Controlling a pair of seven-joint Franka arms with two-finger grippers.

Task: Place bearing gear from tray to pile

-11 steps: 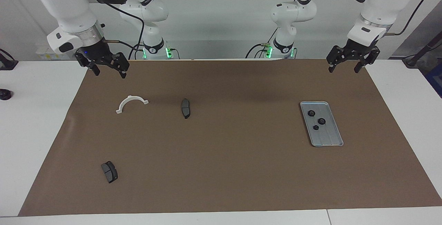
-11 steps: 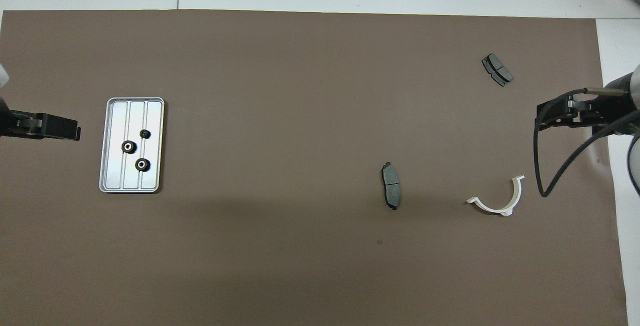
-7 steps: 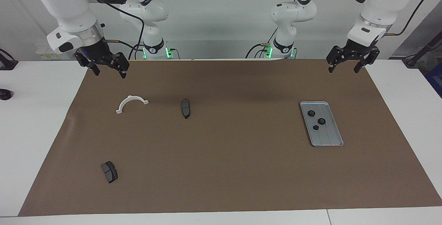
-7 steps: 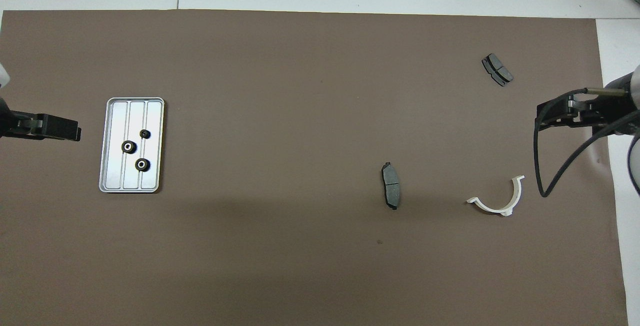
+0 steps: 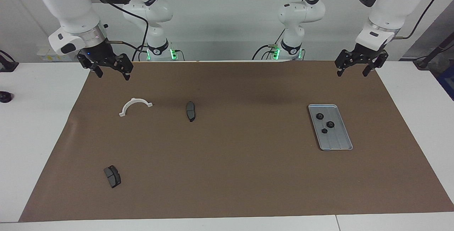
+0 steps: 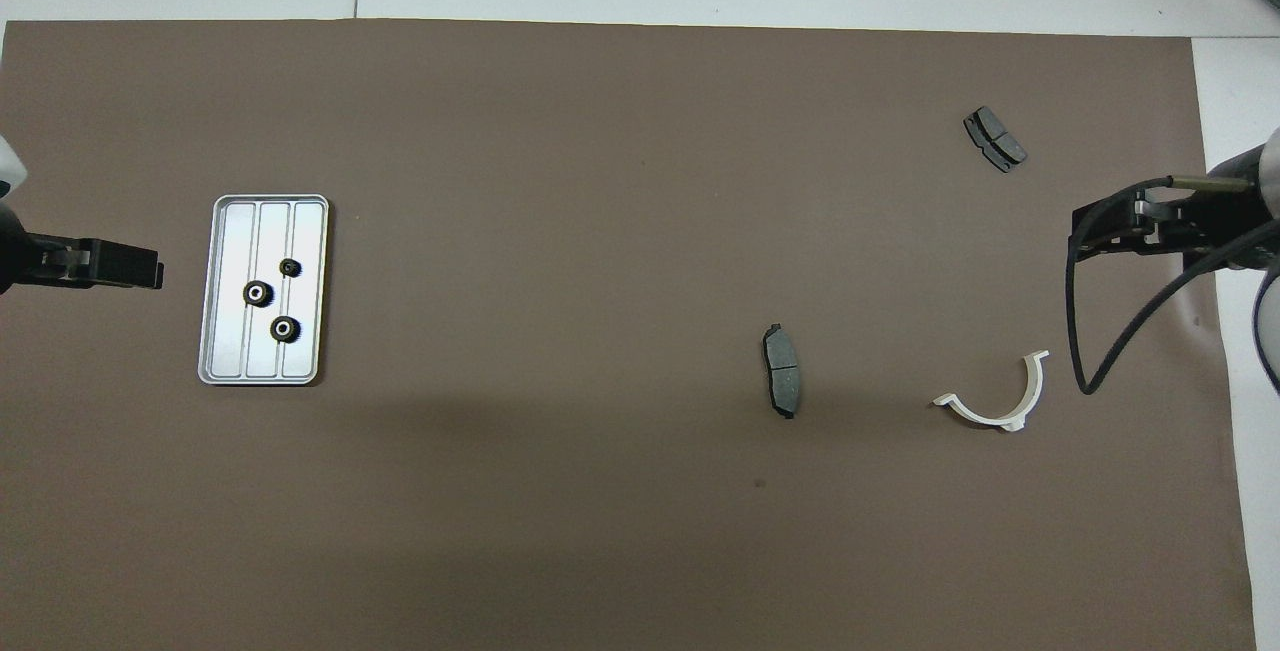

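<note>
Your left gripper (image 5: 356,70) hangs in the air over the brown mat (image 5: 230,142) at the left arm's end of the surface, jaws spread, holding nothing. In the overhead view the left gripper (image 6: 110,266) shows just beside the tray, toward the left arm's end, not over it.

Your right gripper (image 5: 110,70) hangs over the mat near its edge at the right arm's end, jaws spread too, empty. The right gripper (image 6: 1130,229) is partly cut off at the overhead view's edge.

The tray (image 5: 339,142) lies flat on the mat toward the left arm's end, ridges running lengthwise. You've got three bearing gears on it: one (image 5: 319,116) nearest the robots, one (image 5: 330,124) in the middle, and a smaller one (image 5: 324,130) farthest from them. All three sit around the middle of the tray, close together but apart.

The pile parts lie scattered toward the right arm's end, well apart from the tray and from each other: a white half-ring bracket (image 5: 134,106), a dark brake pad (image 5: 190,110) beside it toward the table's middle, and a second brake pad (image 5: 112,176) much farther from the robots.
</note>
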